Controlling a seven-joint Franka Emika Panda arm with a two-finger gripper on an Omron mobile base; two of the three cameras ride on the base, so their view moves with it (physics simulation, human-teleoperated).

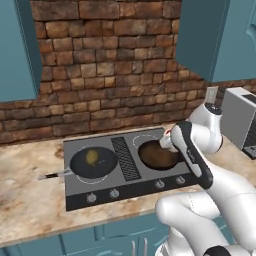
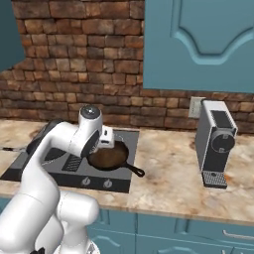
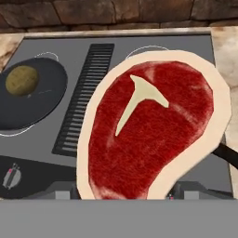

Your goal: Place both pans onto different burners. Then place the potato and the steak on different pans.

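- Steak fills centre of hand view, gripper clenched on its near edge, above brown skillet.
- Looks light, floppy, slick; hold by pale rim.
- Potato upper left, in black pan.

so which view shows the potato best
The left base view: the potato sits unobstructed, seen from above, inside the black pan on the left burner. The hand view also shows it, off at its left edge. In the right base view the arm blocks that side of the cooktop.
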